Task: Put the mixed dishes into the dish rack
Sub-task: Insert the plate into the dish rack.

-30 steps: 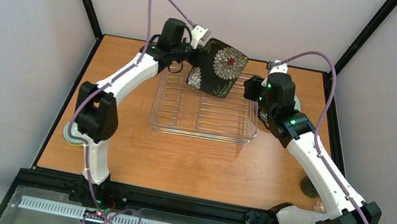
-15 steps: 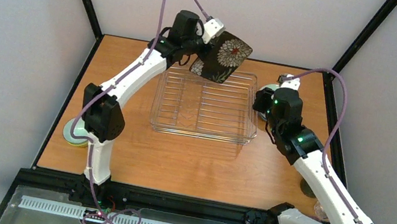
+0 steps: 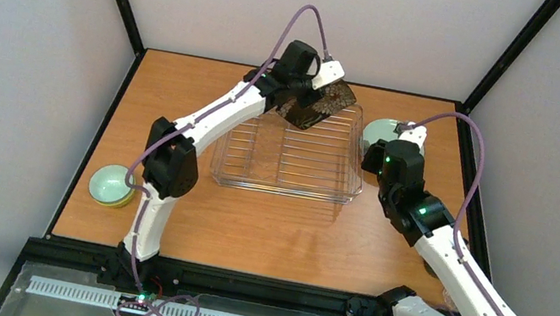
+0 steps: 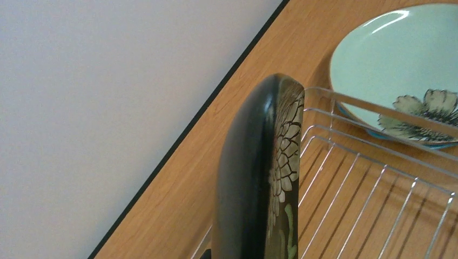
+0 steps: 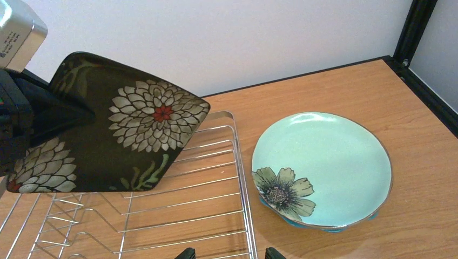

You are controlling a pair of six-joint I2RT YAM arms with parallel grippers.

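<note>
My left gripper (image 3: 310, 97) is shut on the black square floral plate (image 3: 327, 104). It holds the plate tilted on edge above the far right corner of the dish rack (image 3: 286, 178). The left wrist view shows the plate (image 4: 254, 178) edge-on over the rack wires (image 4: 367, 189). The pale mint plate (image 5: 324, 167) lies flat on the table just right of the rack (image 5: 183, 216), and a blue rim shows under it. My right gripper (image 5: 229, 253) is open with nothing in it, its fingertips (image 5: 186, 252) low over the rack's right rim.
A mint bowl nested in a yellow-green bowl (image 3: 111, 184) sits at the table's left edge. The black frame post (image 5: 418, 27) and the back wall stand close behind the mint plate (image 3: 380, 128).
The left arm swung the black plate to the right and lower, toward the rack's far right corner. The right arm pulled back toward the near side, uncovering the mint plate.
</note>
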